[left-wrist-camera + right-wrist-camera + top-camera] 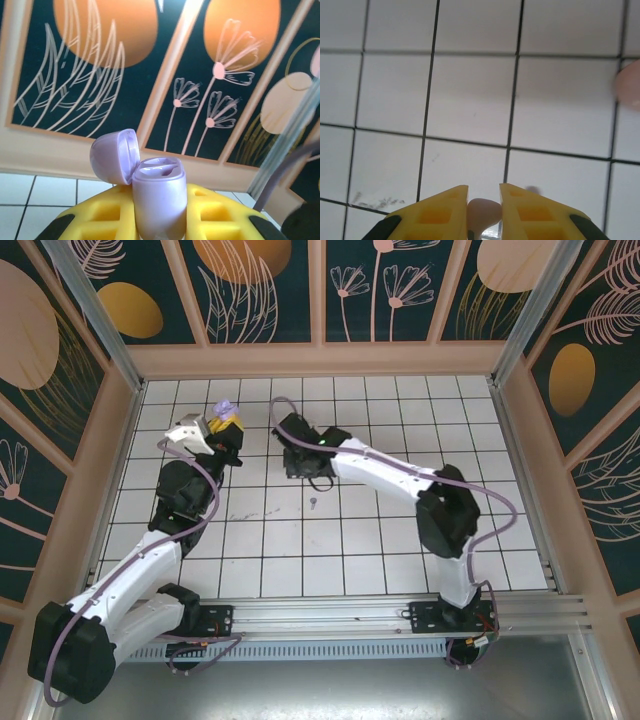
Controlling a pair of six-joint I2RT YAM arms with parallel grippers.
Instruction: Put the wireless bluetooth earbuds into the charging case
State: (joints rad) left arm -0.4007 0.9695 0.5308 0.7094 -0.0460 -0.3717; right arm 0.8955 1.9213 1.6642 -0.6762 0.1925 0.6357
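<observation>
Two grippers closed, one on the case, one on a bud

Left side: the left gripper (pixel 224 426) is raised over the far-left part of the tiled table (pixel 400 540), near the back wall. Its yellow fingers (pixel 220 212) are clamped on the lower body of the lilac charging case (pixel 159 197). The case stands upright between them, with its lid (pixel 114 155) swung open to the left on the hinge. Two wells show in the case's top face; I cannot tell whether anything sits in them. From the top camera the case (pixel 228 411) shows as a small lilac shape poking out past the gripper.

Right side: the right gripper (pixel 298 458) is low over the tiles right of the left one, the two apart. In the wrist view its jaws are narrow, pinching a salmon-pink earbud (pixel 482 212) between the yellow fingertips (pixel 447 200); only the rounded top of the bud shows, just above the tile surface.

On the table: one tiny lilac earbud (pixel 314 503) lies loose on a tile just in front of the right gripper, touching nothing, too small for detail.

A pink blur (pixel 627 87) sits at the right edge of the right wrist view; unidentifiable.
</observation>
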